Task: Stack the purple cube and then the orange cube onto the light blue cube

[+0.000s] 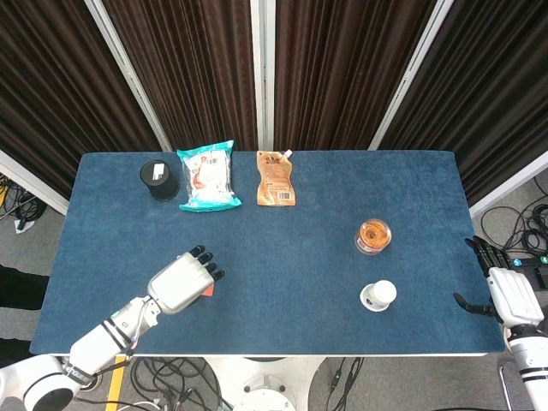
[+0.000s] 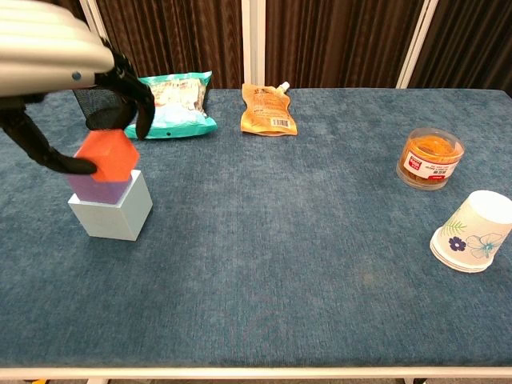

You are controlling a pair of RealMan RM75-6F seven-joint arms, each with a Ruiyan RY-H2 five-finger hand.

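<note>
In the chest view my left hand [image 2: 56,60] holds the orange cube [image 2: 106,154] between thumb and fingers. The cube is tilted and sits directly over the purple cube [image 2: 98,189]; I cannot tell whether they touch. The purple cube rests on the light blue cube [image 2: 112,213] at the table's front left. From the head view my left hand [image 1: 181,279] covers the stack, and only a sliver of the orange cube [image 1: 206,291] shows. My right hand [image 1: 500,289] hangs past the table's right edge, fingers apart and holding nothing.
A black mesh cup [image 2: 99,99], a teal snack bag [image 2: 170,105] and an orange pouch [image 2: 267,110] line the back. At the right stand a jar with orange contents [image 2: 430,158] and a paper cup [image 2: 474,232] upside down.
</note>
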